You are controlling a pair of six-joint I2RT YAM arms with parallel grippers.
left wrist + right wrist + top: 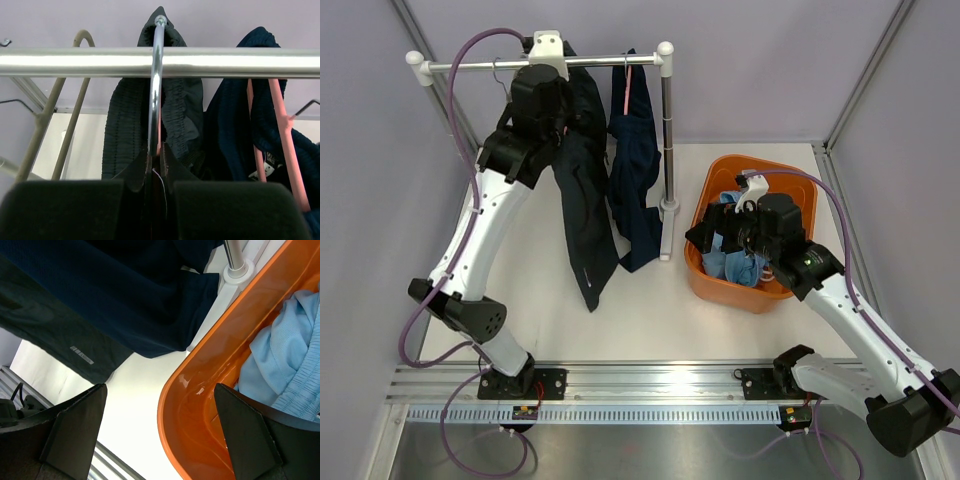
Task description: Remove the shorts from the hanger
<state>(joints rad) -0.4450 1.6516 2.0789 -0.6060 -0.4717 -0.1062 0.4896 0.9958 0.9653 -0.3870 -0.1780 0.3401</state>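
Observation:
The black shorts [585, 220] hang from the rack's rail [480, 66] on a hanger with a chrome hook [156, 90]. My left gripper [544, 82] is up at the rail, and in the left wrist view it [156, 156] is shut on that hanger's neck among the black cloth [125, 130]. The dark navy shorts [635, 180] hang to the right on a pink hanger [282, 130]. The light blue shorts [730, 262] lie in the orange basket [720, 290]. My right gripper [710, 238] is open and empty over the basket's left rim [172, 405].
An empty beige hanger [75, 115] hangs on the rail [75, 62] left of the black shorts. The rack's right post [666, 130] and its foot [235, 272] stand between the hanging shorts and the basket. Purple walls close in behind and at both sides.

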